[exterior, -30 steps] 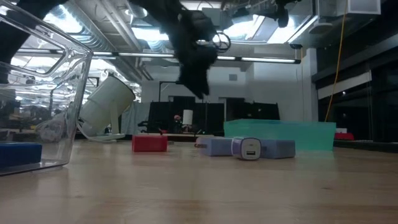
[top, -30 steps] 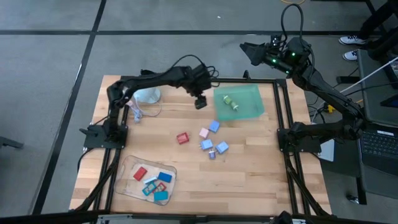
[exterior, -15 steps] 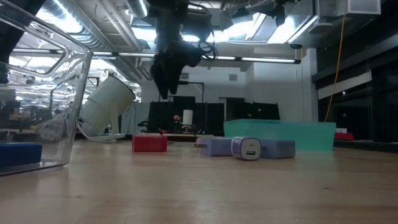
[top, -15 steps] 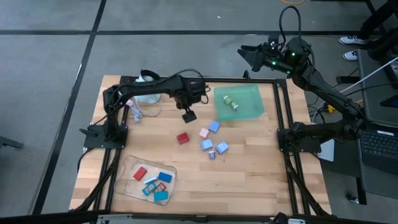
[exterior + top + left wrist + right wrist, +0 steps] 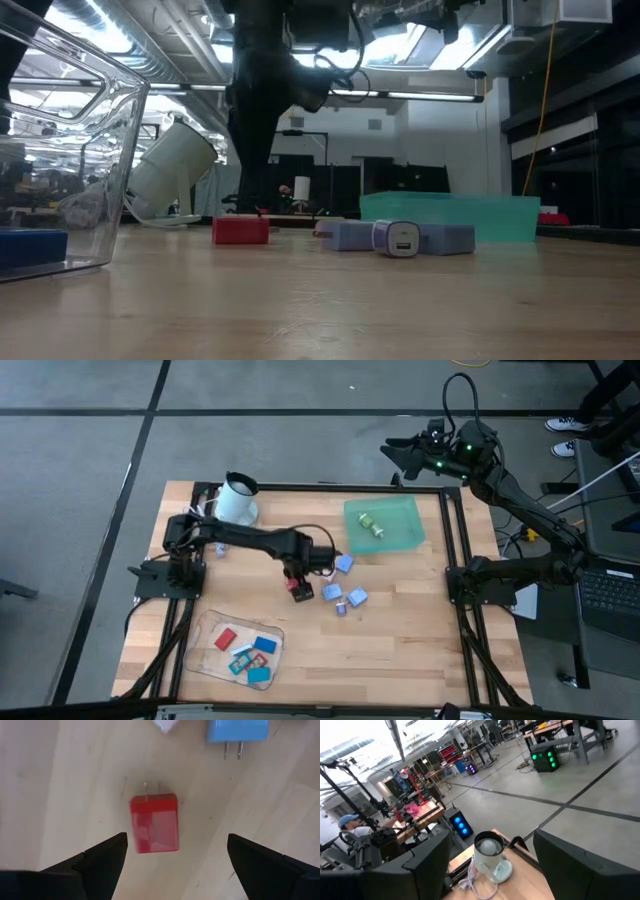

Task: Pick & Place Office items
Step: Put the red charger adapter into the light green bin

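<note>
High view: we see the wooden table (image 5: 400, 615); the left gripper (image 5: 297, 582), jaws wide, directly above the red block (image 5: 154, 823), which seems to lie untouched on the wood; the right gripper (image 5: 392, 450), jaws wide, raised beyond the far edge.

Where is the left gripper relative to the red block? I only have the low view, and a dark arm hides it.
Observer: The left gripper hangs directly above the red block, fingers open on either side of it.
Operator: Touching it?
Observer: No; the left wrist view shows bare wood between each finger and the block.
Operator: And the right arm?
Observer: The right gripper is raised beyond the table's far edge, past the green tray, fingers open.
</note>
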You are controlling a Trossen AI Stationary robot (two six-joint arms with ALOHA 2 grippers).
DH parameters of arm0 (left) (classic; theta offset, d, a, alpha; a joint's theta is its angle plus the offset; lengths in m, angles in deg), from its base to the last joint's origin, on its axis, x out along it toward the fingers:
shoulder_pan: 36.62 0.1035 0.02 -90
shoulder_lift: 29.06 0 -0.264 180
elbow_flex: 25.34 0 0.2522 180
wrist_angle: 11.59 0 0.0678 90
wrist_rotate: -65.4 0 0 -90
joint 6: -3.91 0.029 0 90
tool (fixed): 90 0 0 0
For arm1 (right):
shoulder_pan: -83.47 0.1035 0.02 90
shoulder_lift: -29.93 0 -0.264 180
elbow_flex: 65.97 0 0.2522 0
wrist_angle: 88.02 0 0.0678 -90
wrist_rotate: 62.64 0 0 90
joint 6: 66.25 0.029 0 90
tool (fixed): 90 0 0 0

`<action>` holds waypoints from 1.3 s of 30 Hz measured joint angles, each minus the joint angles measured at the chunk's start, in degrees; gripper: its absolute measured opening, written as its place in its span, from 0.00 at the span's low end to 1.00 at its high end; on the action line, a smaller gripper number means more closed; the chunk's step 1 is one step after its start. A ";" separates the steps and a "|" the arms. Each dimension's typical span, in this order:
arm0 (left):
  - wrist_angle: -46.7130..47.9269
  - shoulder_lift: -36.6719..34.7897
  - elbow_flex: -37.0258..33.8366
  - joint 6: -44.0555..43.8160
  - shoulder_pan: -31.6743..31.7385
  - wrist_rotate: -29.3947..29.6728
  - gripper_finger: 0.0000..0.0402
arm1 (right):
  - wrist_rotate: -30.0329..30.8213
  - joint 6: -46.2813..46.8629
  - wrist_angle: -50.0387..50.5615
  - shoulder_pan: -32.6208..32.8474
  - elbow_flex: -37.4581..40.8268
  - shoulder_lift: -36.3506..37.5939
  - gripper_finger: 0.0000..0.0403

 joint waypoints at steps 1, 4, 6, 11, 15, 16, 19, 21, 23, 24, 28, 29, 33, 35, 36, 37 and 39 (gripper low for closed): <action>-1.02 0.00 -1.03 -1.24 -0.50 0.24 0.84 | -0.47 -0.03 0.15 0.00 0.00 0.00 0.71; -2.06 0.00 -3.92 -4.27 -1.27 1.71 0.84 | -0.83 -0.11 0.49 0.01 0.00 0.00 0.71; -4.39 0.00 -5.75 -5.28 -1.41 4.08 0.84 | -0.86 -0.12 0.90 0.01 0.00 0.00 0.71; -7.16 0.02 -9.19 -8.78 -0.41 4.17 0.84 | -0.86 -0.26 0.90 0.02 0.00 0.00 0.71; -10.28 0.02 -11.63 -9.04 0.15 0.97 0.84 | -0.84 -0.14 0.94 0.00 0.00 0.00 0.71; -11.60 0.02 -12.22 -9.01 0.10 0.45 0.84 | -0.84 -0.14 0.98 0.00 0.00 0.00 0.71; -15.71 0.02 -14.76 -9.20 0.05 -1.76 0.84 | -0.82 -0.17 1.02 0.02 0.00 0.00 0.71; -18.65 0.02 -16.58 -9.38 0.08 -3.75 0.84 | -0.80 -0.17 1.05 0.00 0.00 0.00 0.71; -21.34 -0.34 -18.49 -10.10 0.13 -5.00 0.83 | -0.62 -0.17 1.05 0.00 0.00 0.00 0.71; -22.02 -0.44 -19.15 -10.86 0.19 -5.28 0.82 | -0.47 -0.17 1.05 0.02 0.00 0.00 0.71; -22.39 -0.37 -20.21 -12.78 0.91 -5.31 0.70 | 0.33 -0.14 1.19 0.00 0.00 0.00 0.71; -22.42 -0.35 -20.21 -12.88 1.33 -5.41 0.64 | 0.44 -0.10 1.21 0.00 0.00 0.00 0.71; -23.78 -0.35 -20.34 -13.34 4.21 -10.07 0.51 | 0.98 0.09 1.21 0.02 0.00 0.00 0.71; -24.81 -1.06 -20.55 -13.48 5.79 -12.17 0.51 | 1.32 0.17 1.21 0.00 0.00 0.00 0.71; -25.68 -1.37 -20.62 -13.48 6.59 -13.00 0.51 | 1.32 0.28 1.21 0.00 0.00 0.00 0.71; -26.99 -1.85 -20.75 -13.44 7.36 -13.46 0.51 | 1.32 0.31 1.21 0.00 0.00 0.00 0.71; -31.50 -3.35 -20.66 -12.65 9.19 -13.33 0.51 | 1.31 0.31 1.21 0.02 0.00 0.00 0.71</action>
